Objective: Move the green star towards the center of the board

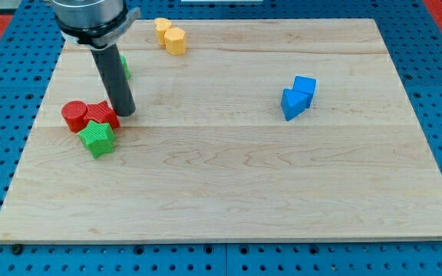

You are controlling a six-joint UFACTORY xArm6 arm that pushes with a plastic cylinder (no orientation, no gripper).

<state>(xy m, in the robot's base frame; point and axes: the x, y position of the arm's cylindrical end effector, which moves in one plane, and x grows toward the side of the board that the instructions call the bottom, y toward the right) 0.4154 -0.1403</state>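
Dark rod is standing near-upright; my tip [125, 113] is touching the red plastic blocks [87, 115], just above the green plastic star [97, 138] at the pale wooden counter's [229, 192] left. No end effector fitted, nothing held.

My rod [113, 73] runs out of the frame's upper left, its mount cut off by the top edge. It hides most of 1 green block [124, 66] behind it, whose shape I cannot make out. It also covers the right edge of a red block [102, 113]; contact with my tip [126, 113] is unclear.
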